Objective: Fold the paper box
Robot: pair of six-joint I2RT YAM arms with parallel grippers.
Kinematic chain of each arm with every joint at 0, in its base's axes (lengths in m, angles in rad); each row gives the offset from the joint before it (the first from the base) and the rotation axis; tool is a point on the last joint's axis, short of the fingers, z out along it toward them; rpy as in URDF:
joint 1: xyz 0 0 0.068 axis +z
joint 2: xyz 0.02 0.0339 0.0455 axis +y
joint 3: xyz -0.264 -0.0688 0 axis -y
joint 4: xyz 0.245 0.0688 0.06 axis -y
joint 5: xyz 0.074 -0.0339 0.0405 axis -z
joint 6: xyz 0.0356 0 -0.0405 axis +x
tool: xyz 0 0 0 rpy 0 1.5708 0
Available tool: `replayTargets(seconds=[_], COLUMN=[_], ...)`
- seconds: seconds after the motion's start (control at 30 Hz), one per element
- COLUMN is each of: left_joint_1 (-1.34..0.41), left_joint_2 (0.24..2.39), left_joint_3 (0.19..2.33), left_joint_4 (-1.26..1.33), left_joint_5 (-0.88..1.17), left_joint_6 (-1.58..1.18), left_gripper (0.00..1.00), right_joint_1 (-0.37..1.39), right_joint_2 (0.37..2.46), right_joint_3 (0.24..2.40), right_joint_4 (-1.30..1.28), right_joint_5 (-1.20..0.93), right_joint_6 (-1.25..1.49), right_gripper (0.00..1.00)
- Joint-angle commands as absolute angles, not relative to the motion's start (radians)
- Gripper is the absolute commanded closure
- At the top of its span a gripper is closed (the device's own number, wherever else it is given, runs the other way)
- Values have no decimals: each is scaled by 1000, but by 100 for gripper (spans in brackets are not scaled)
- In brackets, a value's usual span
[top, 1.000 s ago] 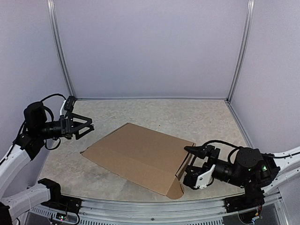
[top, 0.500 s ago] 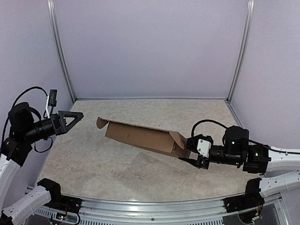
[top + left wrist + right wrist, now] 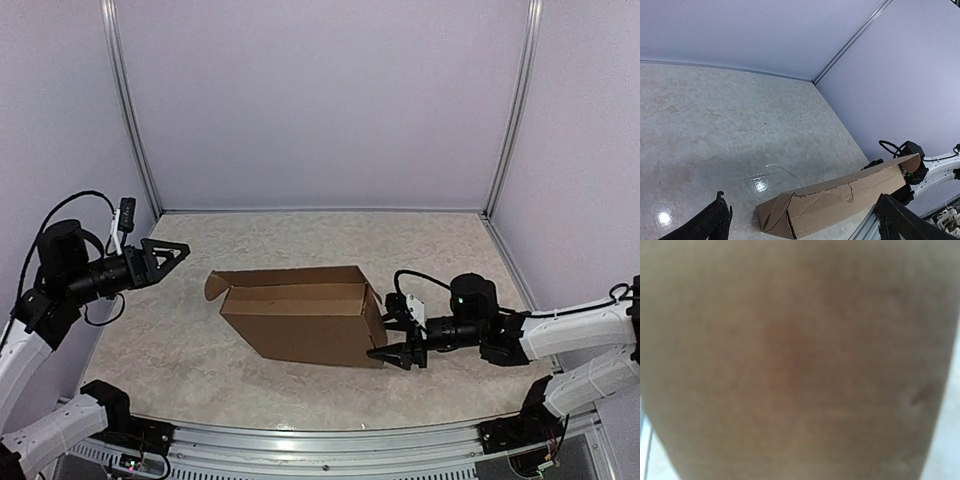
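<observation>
Nearest you, the metal rail (image 3: 330, 440) runs along the 6 o'clock edge of the table (image 3: 430, 250). Just beyond it your right gripper (image 3: 392, 330) reaches in from 3 o'clock, one finger above and one below. It is clamped across the right end of the paper box (image 3: 300, 325). Your right wrist view is filled with blurred brown cardboard, so the box sits right against that camera. The box lies near the middle of the table, a little toward 6 o'clock. Its long side runs from 9 to 3 o'clock, its broad brown face is turned toward you, and its hollow opens upward. A rounded flap (image 3: 213, 287) curls out at its 9 o'clock end. Your left gripper (image 3: 170, 260) hangs above the table at about 10 o'clock from the box, well apart from it. Its jaws are spread wide with nothing between them. In its wrist view the dark fingers (image 3: 715, 222) frame the box's torn-looking edge from a distance. Only bare marbled surface lies between that gripper and the box. Farthest off, at 12 o'clock, the pale back wall (image 3: 320, 100) stands between two metal corner posts (image 3: 512, 110).
</observation>
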State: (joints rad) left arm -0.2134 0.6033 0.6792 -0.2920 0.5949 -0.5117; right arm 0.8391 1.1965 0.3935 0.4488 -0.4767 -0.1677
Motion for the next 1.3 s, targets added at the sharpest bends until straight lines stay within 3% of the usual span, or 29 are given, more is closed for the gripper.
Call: replayTargets(seconds=[0.0,0.17,0.47,0.63,1.13,1.27], left_joint_1=[-289,-414,-501,-530,-549,-558], left_joint_2=[652,724,780,815,902,920], left_joint_3=[690,722,716,742,811,825], left_joint_4=[-296,-383,-406,-440,-460,-467], left_joint_5=[467,285,238,247,246,246], left_joint_6=[-449,-369,-360,-329,-296,-295], left_gripper=[1,1,6,19,72,80], right_joint_1=[801,778,769,769,768,769], right_joint_2=[1319,1441,1532,1551,1546,1548], right_joint_3=[376,367,337,333,329,332], right_joint_4=[679,773,853,871,870,867], right_joint_5=[-613,-651,-634,-636,-629,-627], right_joint_6=[-112,-130,-146,-146,-142,-144], right_gripper=[95,96,97,97,96,96])
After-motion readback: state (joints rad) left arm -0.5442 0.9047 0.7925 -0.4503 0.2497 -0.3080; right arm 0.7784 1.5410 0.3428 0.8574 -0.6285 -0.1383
